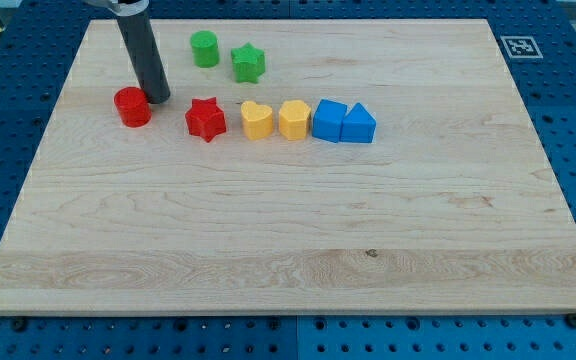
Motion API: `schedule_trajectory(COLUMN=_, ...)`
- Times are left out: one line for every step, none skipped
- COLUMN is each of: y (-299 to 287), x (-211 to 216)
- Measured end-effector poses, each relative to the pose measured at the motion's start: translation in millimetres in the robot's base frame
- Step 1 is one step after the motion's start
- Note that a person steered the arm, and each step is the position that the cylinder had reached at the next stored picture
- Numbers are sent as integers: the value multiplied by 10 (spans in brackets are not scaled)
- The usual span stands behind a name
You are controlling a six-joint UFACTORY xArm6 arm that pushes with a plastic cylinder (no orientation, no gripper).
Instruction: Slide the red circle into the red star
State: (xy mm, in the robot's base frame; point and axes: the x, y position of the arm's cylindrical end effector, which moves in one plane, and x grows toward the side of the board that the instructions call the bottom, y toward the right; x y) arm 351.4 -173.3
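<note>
The red circle (132, 106) sits on the wooden board at the view's upper left. The red star (206, 118) lies to its right, with a gap between them. My tip (158, 98) is down on the board in that gap, just right of the red circle's upper edge and close to it, left of the red star. The dark rod rises from the tip toward the view's top left.
A green circle (204, 48) and a green star (249, 63) lie above the red star. Right of the red star runs a row: yellow heart (257, 120), yellow hexagon (294, 119), blue cube (329, 120), blue triangle (360, 124). The board (288, 240) rests on a blue pegboard table.
</note>
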Motion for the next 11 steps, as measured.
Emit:
schedule_trajectory(y=0, x=-96)
schedule_trajectory(y=-192, x=-247)
schedule_trajectory(y=-556, x=-143)
schedule_trajectory(y=-691, x=99)
schedule_trajectory(y=-431, x=205)
schedule_trajectory(y=-119, x=205)
schedule_trajectory(y=-247, x=205)
schedule_trajectory(y=-267, x=85)
schedule_trajectory(y=-91, x=154)
schedule_trajectory(y=6, x=356)
schedule_trajectory(y=33, x=484)
